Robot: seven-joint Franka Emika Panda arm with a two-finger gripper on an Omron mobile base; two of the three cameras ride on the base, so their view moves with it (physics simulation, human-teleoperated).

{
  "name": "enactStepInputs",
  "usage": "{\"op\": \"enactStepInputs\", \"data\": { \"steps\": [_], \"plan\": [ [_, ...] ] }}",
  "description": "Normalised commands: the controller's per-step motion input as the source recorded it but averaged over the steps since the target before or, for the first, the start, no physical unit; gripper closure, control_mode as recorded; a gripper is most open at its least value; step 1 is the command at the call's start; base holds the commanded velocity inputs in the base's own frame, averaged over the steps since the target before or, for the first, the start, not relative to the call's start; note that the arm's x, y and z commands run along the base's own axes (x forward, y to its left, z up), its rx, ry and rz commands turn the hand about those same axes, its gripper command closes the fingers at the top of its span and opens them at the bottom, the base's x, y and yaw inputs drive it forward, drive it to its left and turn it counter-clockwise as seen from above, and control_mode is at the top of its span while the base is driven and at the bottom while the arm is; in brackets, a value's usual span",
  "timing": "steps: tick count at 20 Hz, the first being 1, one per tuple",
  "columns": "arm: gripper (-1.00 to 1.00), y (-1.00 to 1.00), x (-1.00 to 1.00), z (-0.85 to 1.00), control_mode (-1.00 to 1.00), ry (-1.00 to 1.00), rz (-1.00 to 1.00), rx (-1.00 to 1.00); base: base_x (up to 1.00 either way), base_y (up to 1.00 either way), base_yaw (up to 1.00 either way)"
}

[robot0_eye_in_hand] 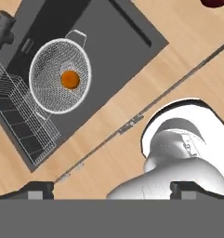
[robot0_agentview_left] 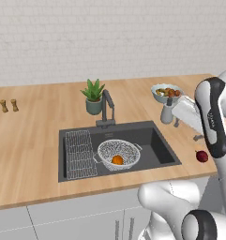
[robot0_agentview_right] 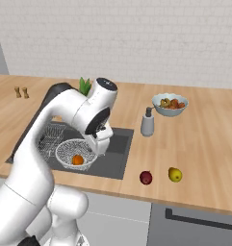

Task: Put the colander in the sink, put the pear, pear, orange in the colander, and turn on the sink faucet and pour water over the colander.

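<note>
The colander (robot0_agentview_left: 118, 153) sits in the sink (robot0_agentview_left: 154, 140) with the orange (robot0_agentview_left: 117, 160) resting in its mesh, so the fruits still to be fetched are the two pears. Both lie on the worktop (robot0_agentview_right: 204, 144) to the right of the basin: the dark red pear (robot0_agentview_right: 146, 178) close to the sink's front right corner, the yellow pear (robot0_agentview_right: 174, 174) just beside it at about 3 o'clock, the two near each other but apart.

The jaws stand wide and hold nothing; their two dark tips show at the bottom of the hand view, well apart, with the gripper (robot0_eye_in_hand: 112, 190) looking down from high over the basin's front edge. In that view the colander lies at about 10 o'clock and a sliver of the red pear (robot0_eye_in_hand: 216, 2) shows at about 1 o'clock, at the very top edge. So the red pear is probably the nearer target, and the hand would have to swing to the robot's right and come down a long way to reach it.

Its long axis cannot be read at this size. The faucet (robot0_agentview_left: 107, 108) stands behind the sink at 12 o'clock, with no water running.
</note>
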Motion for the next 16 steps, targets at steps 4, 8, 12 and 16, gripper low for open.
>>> {"op": "enactStepInputs", "data": {
  "steps": [4, 8, 12, 16],
  "plan": [
    [-1.00, -0.50, -0.05, -0.15, -1.00, 0.00, 0.58, -0.27, 0.00, 0.00, 0.00],
    [-1.00, -0.13, 0.00, -0.65, -1.00, -0.06, 0.40, -0.34, 0.00, 0.00, 0.00],
    [-1.00, -0.05, 0.00, -0.71, -1.00, -0.26, 0.23, -0.27, 0.00, 0.00, 0.00],
    [-1.00, -0.31, 0.00, -0.33, -1.00, -0.19, 0.23, -0.07, 0.00, 0.00, 0.00]
  ]
}}
